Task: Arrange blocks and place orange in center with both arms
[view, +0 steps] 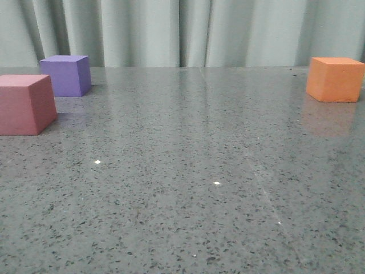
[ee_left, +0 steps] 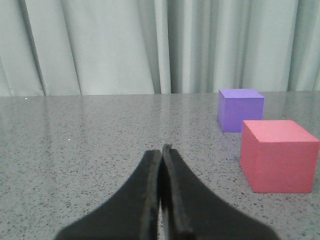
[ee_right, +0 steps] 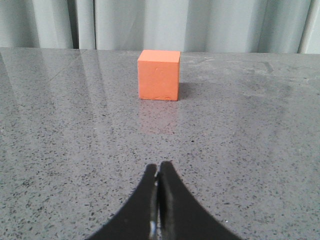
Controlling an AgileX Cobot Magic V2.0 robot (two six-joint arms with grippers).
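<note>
Blocks sit apart on our speckled grey table: pink-red cube at the left edge, purple cube just behind it, orange cube near the far right corner. Our left gripper and right gripper are both pinched closed, empty.

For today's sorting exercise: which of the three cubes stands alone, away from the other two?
The orange cube. It sits by itself at the table's right side, while the purple cube and pink-red cube stand together at the left.
</note>
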